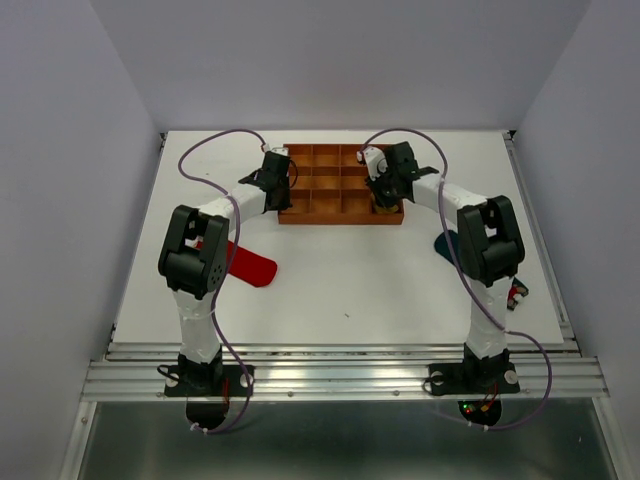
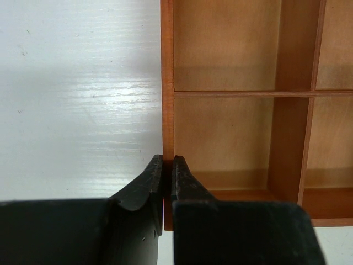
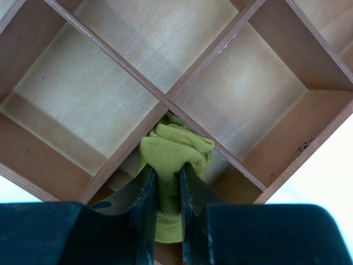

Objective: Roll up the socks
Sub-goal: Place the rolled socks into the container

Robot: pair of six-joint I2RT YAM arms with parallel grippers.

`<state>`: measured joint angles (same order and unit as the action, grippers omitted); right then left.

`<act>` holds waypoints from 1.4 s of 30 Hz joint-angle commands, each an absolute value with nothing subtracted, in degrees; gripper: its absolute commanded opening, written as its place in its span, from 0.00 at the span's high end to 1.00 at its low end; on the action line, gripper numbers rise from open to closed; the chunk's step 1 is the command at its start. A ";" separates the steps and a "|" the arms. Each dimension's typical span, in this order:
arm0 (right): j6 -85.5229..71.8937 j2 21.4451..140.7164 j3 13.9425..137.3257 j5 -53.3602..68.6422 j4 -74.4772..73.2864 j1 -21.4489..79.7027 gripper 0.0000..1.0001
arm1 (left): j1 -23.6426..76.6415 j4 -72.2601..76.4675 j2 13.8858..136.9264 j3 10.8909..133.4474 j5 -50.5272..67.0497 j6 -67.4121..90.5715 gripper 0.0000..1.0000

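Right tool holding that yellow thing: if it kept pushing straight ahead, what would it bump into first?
The yellow sock pinched in the right tool comes first, bunched just ahead of its tips. Behind that sits the wooden tray, probably the corner where two dividers cross; depth is hard to judge.

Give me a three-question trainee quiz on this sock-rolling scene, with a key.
1. True or false: the red sock lies on the table, outside the tray.
2. The right gripper is shut on: A the yellow sock; B the tray's wall; C nothing.
3. What is the left gripper pinching?
Key: 1 true; 2 A; 3 the tray's outer wall.
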<state>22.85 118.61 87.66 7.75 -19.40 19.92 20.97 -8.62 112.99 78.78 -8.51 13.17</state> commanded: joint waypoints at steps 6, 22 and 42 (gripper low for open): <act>21.27 126.12 91.84 9.06 -26.01 19.95 0.99 | 20.65 -11.25 115.75 78.05 -8.61 13.45 1.00; 26.45 128.14 95.27 15.55 -40.43 19.95 0.99 | 20.66 -11.16 115.58 80.15 -8.70 13.10 1.00; 22.06 122.96 95.36 9.49 -35.95 19.95 0.56 | 20.92 -10.63 115.93 80.68 -8.35 12.57 1.00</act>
<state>23.70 123.72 97.69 9.47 -30.09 19.22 20.88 -9.04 113.67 79.99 -9.04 13.37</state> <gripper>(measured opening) 0.402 0.136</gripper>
